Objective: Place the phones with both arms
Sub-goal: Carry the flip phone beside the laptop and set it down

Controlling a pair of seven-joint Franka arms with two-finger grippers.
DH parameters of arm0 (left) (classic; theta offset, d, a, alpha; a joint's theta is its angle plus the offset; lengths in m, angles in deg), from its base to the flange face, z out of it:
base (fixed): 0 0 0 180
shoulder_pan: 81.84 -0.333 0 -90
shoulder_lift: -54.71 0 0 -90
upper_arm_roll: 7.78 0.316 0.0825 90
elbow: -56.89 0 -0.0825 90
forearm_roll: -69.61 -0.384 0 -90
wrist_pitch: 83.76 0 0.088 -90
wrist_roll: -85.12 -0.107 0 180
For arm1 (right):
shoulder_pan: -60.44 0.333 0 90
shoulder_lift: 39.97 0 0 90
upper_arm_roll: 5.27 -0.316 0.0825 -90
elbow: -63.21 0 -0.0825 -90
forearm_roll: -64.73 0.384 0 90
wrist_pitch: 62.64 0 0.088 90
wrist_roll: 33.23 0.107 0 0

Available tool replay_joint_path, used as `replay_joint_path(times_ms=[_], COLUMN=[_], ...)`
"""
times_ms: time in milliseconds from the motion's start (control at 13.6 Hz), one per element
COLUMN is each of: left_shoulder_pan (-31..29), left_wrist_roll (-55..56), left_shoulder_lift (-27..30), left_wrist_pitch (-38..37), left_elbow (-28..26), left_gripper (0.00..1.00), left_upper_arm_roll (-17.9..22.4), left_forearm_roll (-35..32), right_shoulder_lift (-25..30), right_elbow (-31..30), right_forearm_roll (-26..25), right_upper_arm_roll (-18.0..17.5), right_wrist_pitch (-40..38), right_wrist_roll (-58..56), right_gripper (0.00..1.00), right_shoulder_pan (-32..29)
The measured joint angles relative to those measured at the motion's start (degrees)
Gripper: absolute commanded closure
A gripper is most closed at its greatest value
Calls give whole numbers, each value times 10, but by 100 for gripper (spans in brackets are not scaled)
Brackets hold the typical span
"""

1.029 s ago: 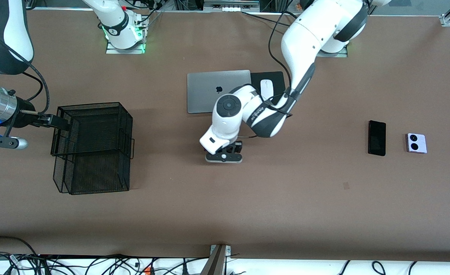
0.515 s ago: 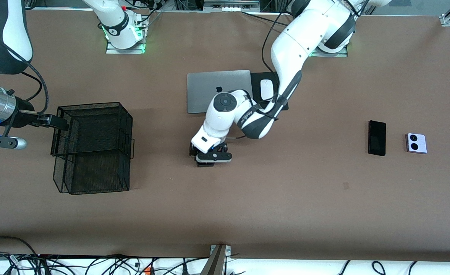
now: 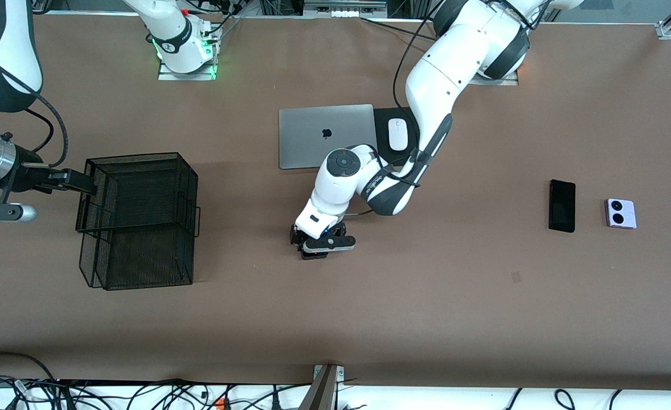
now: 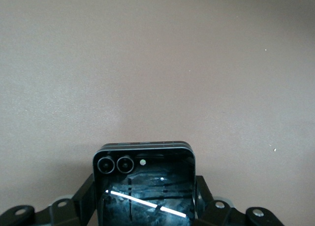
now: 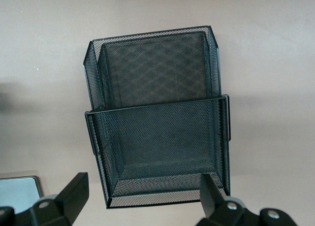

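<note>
three phones (image 3: 562,205) – one laptop (image 3: 324,135), one mouse (image 3: 397,134), one mesh basket (image 3: 139,219).

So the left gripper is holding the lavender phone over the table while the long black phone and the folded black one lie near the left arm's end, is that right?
Not quite. The left gripper holds the folded black phone, as the left wrist view shows. The lavender phone lies beside the long black phone near the left arm's end of the table.

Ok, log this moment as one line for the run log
left claw: shut on square black folded phone, over bare table | right claw: open, over black wire-mesh basket | long black slab phone, square lavender phone: on table
</note>
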Motion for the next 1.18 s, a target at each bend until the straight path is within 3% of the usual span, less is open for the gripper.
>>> replay_joint_path(times_ms=[147,221,294,368,662,956,1176], left_shoulder_pan=[0,0,1,2,19,22,21], left_wrist_roll=[4,9,14,22,60,72,72], left_shoulder_lift=[-1,-2,-4,-6,-9,-9,-1], left_wrist_pitch=[6,12,16,20,28,25,-57], left_elbow=[0,0,0,0,1,6,23], left_gripper=[57,39,14,0,0,0,0], left_upper_arm_roll=[0,0,0,1,33,36,37], left_forearm_roll=[0,0,0,0,0,0,0], right_shoulder_lift=[0,0,0,0,0,0,0], right_elbow=[0,0,0,0,0,0,0], right_forearm_roll=[0,0,0,0,0,0,0], right_upper_arm_roll=[0,0,0,0,0,0,0], right_wrist_pitch=[0,0,0,0,1,1,1], right_wrist_roll=[0,-1,-1,-1,-1,-1,-1], right_gripper=[0,0,0,0,0,0,0], right_shoulder_pan=[0,0,0,0,0,0,0])
